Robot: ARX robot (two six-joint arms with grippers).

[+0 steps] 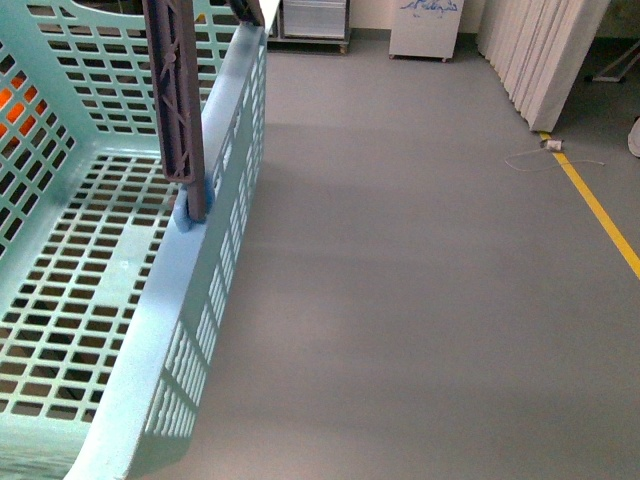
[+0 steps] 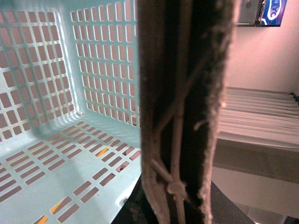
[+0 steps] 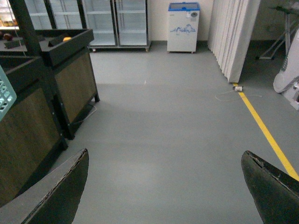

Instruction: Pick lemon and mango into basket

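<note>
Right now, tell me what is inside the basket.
The basket shows only bare slotted floor, no fruit. Its brown handle hides a strip, and part lies out of frame.

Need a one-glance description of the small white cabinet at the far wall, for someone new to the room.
Follow the grey floor to the far wall. Between the tall glass-door fridges and the white folding partition stands the small white cabinet. Unlike them it is low, with a blue lid and a blue drawing on its front.
</note>
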